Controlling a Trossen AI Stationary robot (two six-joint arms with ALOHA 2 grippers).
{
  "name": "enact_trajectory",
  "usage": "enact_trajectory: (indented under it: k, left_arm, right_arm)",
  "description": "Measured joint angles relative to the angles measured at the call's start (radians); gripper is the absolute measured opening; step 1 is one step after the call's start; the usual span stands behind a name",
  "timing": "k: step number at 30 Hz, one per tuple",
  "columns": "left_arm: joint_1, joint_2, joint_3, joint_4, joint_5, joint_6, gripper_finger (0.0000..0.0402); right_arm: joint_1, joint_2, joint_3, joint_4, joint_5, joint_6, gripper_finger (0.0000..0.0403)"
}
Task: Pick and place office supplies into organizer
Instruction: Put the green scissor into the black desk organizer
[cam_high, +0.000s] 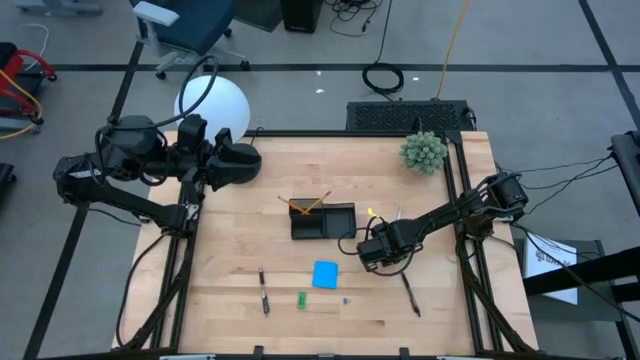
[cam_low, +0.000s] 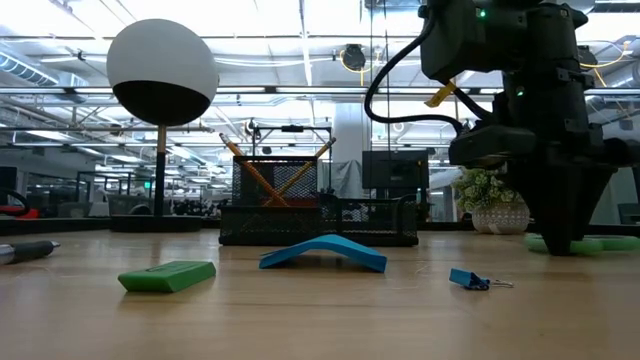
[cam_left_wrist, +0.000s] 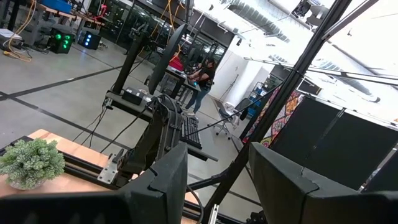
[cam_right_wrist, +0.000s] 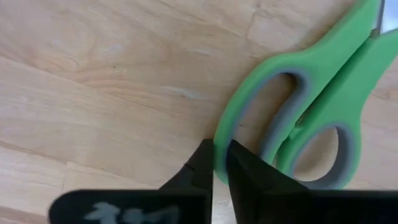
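The right gripper (cam_right_wrist: 221, 163) was down on the table (cam_high: 230, 290) toward its right edge, just right of the organizer (cam_high: 322, 221), and its two dark fingers had pinched together on the rim of one handle loop of the green-handled scissors (cam_right_wrist: 311, 99), which lay flat on the wood. The hold was on the outer edge of the loop, thin plastic caught between the fingertips, one of them inside the hole. Scissors like these probably handle as a stiff, fairly light thing with a smooth, somewhat slippery handle and most of the weight out toward the blades, so a pinch at the very rim of one loop would likely let them swing or pivot once lifted; a deeper bite across the loop, or nearer the pivot, would seem steadier. The left gripper (cam_high: 235, 160) waited near the table's far left corner, its fingers held apart and empty. The organizer stood near the middle of the table with orange pencils (cam_high: 308, 204) leaning in its rear cup. A blue note pad (cam_high: 325, 274), a small green piece (cam_high: 301, 298) and two pens (cam_high: 264, 292) lay toward the near edge.
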Motion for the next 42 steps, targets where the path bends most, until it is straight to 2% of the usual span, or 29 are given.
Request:
enact_trajectory:
  k: [5,9,14,42]
  left_arm:
    - [0.0,0.0,0.0,0.0,0.0,0.0,0.0166]
    - [0.0,0.0,0.0,0.0,0.0,0.0,0.0166]
    - [0.0,0.0,0.0,0.0,0.0,0.0,0.0166]
    - [0.0,0.0,0.0,0.0,0.0,0.0,0.0166]
  right_arm:
    - [0.0,0.0,0.0,0.0,0.0,0.0,0.0025]
    - [-0.001,0.0,-0.001,0.0,-0.004,-0.009,0.001]
    - [-0.001,-0.013,-0.002,0.004,-0.014,-0.018,0.0013]
    - [0.0,-0.269,-0.003,-0.035,0.027,-0.026,0.0009]
